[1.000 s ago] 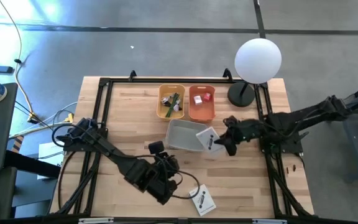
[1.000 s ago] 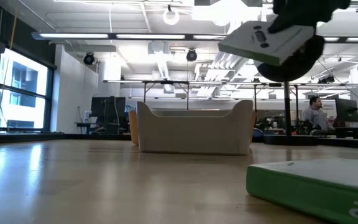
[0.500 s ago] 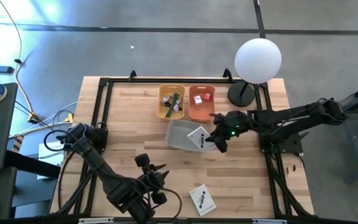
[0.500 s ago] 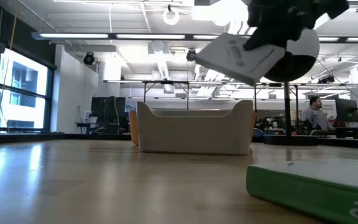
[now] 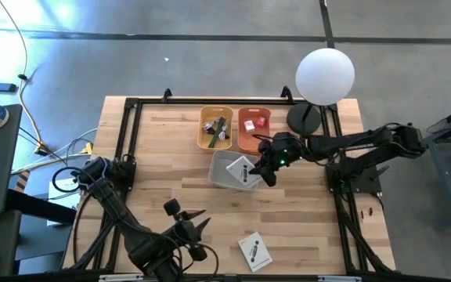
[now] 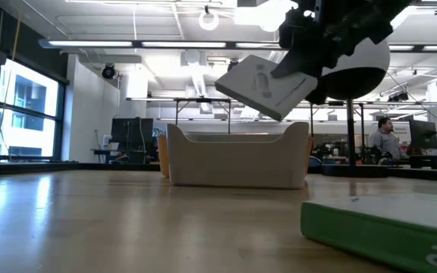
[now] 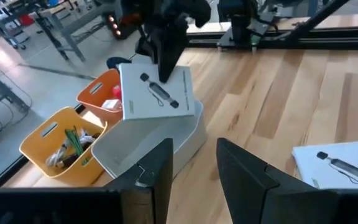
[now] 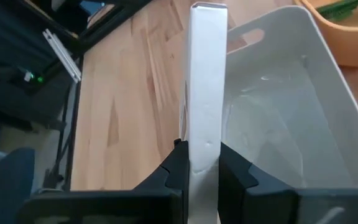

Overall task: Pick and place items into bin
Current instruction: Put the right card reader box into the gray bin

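The right gripper [image 8: 196, 163] pinches a white packet [image 5: 243, 170] between its fingers, over the white bin [image 5: 224, 174]. A second packet [image 5: 254, 251] lies on the bench [image 5: 163, 149], ahead of the left gripper [image 5: 196, 225], whose fingers stand apart, holding nothing.

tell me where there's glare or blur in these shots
High view: bright glare on the floor at top left, and the white globe lamp blows out. Low view: ceiling lights flare, and the near packet is soft. Right wrist view: the held packet looms close, edge-on and slightly soft, above the white bin.
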